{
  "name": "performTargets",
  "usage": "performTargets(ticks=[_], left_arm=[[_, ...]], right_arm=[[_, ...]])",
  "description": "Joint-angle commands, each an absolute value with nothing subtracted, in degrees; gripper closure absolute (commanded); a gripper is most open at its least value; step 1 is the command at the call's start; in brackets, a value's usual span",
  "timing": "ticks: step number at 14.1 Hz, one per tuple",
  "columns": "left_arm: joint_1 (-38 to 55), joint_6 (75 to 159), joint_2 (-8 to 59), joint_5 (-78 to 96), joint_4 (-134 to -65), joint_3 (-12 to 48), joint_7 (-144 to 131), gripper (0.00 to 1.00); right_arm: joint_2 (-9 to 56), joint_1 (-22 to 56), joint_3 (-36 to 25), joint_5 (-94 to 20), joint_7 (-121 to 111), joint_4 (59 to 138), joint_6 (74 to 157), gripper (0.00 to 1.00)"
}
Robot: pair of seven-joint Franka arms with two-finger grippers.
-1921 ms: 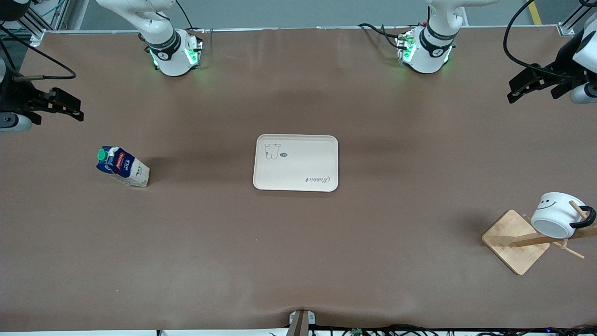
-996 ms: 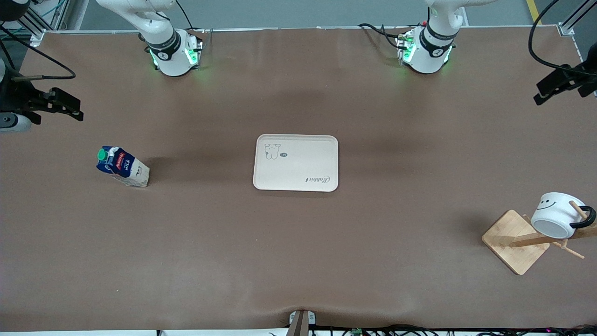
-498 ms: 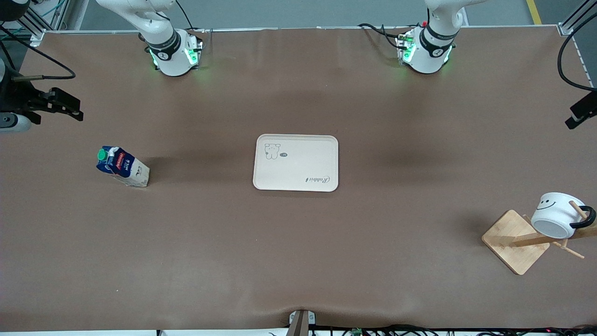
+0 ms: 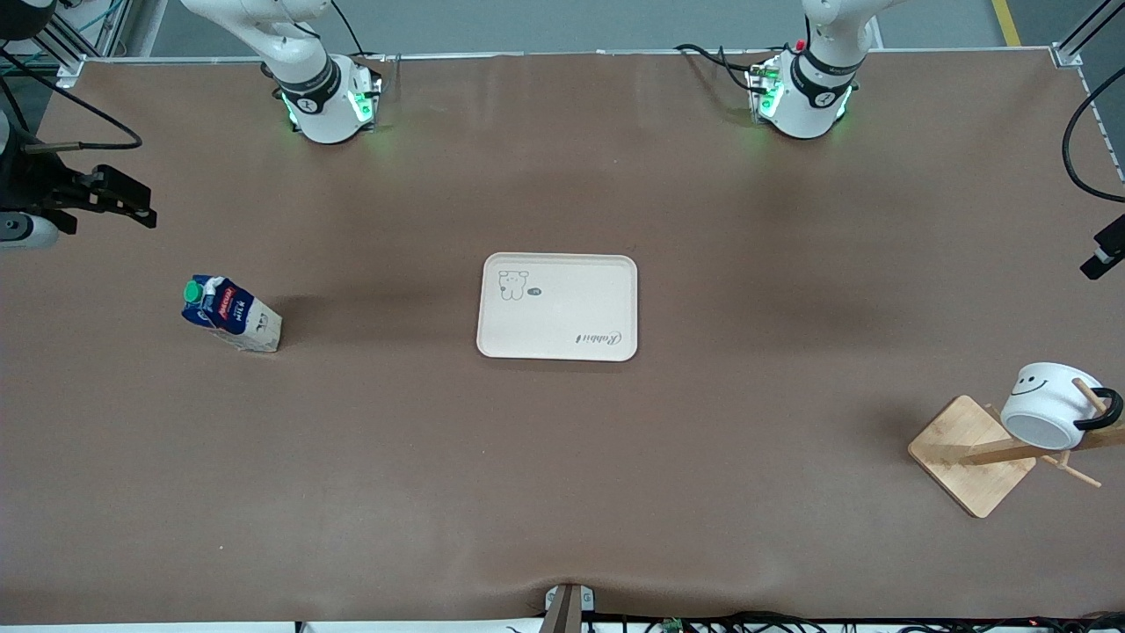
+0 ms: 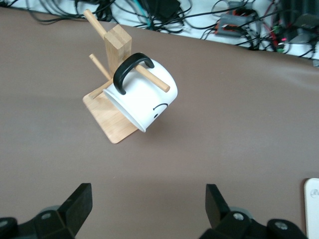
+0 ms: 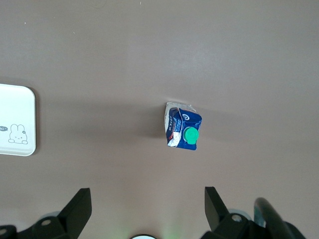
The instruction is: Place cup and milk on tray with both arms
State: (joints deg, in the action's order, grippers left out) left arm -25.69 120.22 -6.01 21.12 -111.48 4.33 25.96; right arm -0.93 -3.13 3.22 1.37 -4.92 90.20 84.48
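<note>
The cream tray (image 4: 557, 307) lies mid-table. The milk (image 4: 230, 314) stands on the table toward the right arm's end; it also shows in the right wrist view (image 6: 182, 132). The white cup (image 4: 1050, 404) hangs tilted by its black handle on a peg of a wooden rack (image 4: 971, 453) toward the left arm's end. My right gripper (image 4: 132, 207) is open and empty in the air beside the milk, its jaws wide (image 6: 147, 209). My left gripper (image 4: 1103, 253) is open and empty (image 5: 148, 206), in the air above the table with the cup (image 5: 144, 92) ahead of it.
The rack has a square wooden base (image 5: 112, 119) and thin pegs sticking out. A tray corner (image 5: 313, 209) shows in the left wrist view, and the tray's end (image 6: 15, 119) in the right wrist view. Cables lie along the table's front edge (image 4: 747, 622).
My left gripper has swung out toward the left arm's end of the table and down toward the cup's side, almost leaving the front view. The right arm has not moved.
</note>
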Motion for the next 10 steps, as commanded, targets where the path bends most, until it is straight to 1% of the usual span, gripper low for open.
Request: performTargets(ticks=[1,5,6,8,10], left_arm=[[-28.21,123.3,-3.53,27.84,-112.23,4.66,35.48,0.02],[-28.74,129.27,1.65,35.66,-112.32,4.75,44.88,0.04],[-28.65,129.9,2.8,38.55,-112.32,4.75,48.39,0.06],[-28.65,130.34,4.83,43.66,-112.32,4.75,52.46,0.07],[-28.65,130.43,6.5,45.43,-111.71,4.75,54.05,0.09]], right_arm=[[-1.32,-3.78,3.52,1.32,-5.1,90.0,83.85,0.0],[-1.14,-4.4,3.52,1.41,-5.27,90.0,83.85,0.0],[-1.06,-4.39,3.52,1.41,-5.45,90.0,83.85,0.0],[-1.05,-4.05,3.6,1.84,-5.62,90.0,84.02,0.0],[-0.97,-3.87,3.78,2.11,-5.63,89.91,84.46,0.0]])
